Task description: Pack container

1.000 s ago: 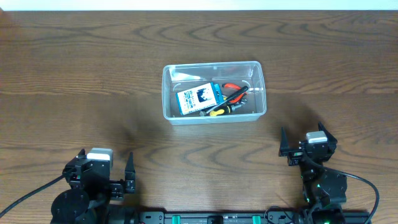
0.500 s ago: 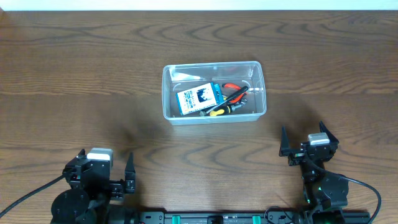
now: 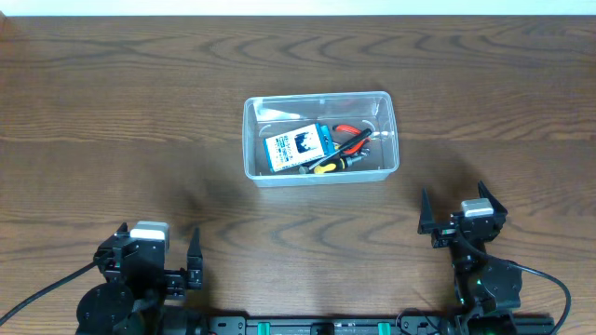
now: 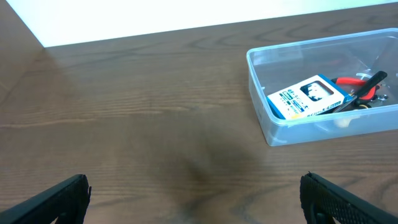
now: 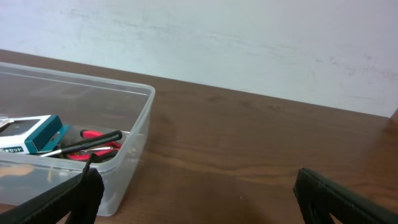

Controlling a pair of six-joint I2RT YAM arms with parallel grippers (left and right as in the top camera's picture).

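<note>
The clear plastic container [image 3: 320, 100] stands at the table's middle, a little to the back. In it lie a small blue-white box [image 3: 296, 146], red-handled pliers [image 3: 349, 132] and a yellow-black screwdriver [image 3: 340, 163]. The container also shows in the left wrist view [image 4: 298, 127] and the right wrist view [image 5: 134, 134]. My left gripper [image 3: 158, 249] is open and empty at the front left, far from the container. My right gripper [image 3: 456, 207] is open and empty at the front right, below the container's right end.
The brown wooden table [image 3: 121, 112] carries only the container. A white wall [image 5: 249, 37] stands behind the table's far edge.
My right gripper has risen slightly. The left arm and the container have not moved.
</note>
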